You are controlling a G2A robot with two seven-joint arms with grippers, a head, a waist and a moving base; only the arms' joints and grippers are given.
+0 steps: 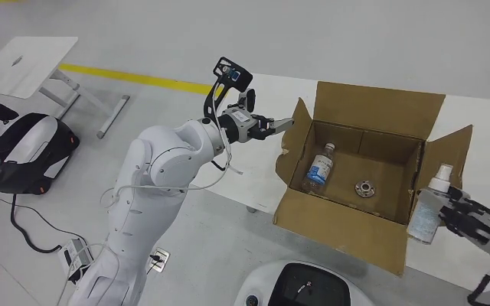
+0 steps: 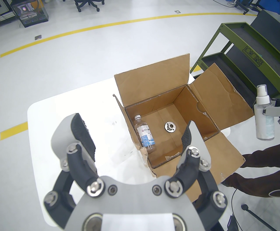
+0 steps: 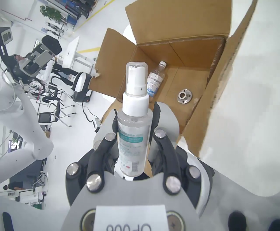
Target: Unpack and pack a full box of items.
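Note:
An open cardboard box [image 1: 348, 222] [image 2: 153, 91] [image 3: 175, 19] stands on the white table [image 1: 253, 164]. Inside it lie a clear plastic bottle [image 1: 321, 166] [image 2: 145, 135] [image 3: 155, 79] and a small metal flange [image 1: 364, 188] [image 2: 170, 126] [image 3: 184, 96]. My right gripper [image 1: 452, 210] [image 3: 133, 118] is shut on a clear spray bottle [image 1: 429, 205] [image 2: 264, 116] [image 3: 133, 122] with a white pump, held just outside the box's right flap. My left gripper [image 1: 287, 124] [image 2: 133, 131] hangs open and empty beside the box's left flap.
A green metal cart [image 2: 245, 48] stands beyond the box. A person's dark trouser legs show near the box's front flap. A white side table [image 1: 38, 65] and a black-and-white device [image 1: 34, 153] sit on the floor to the left.

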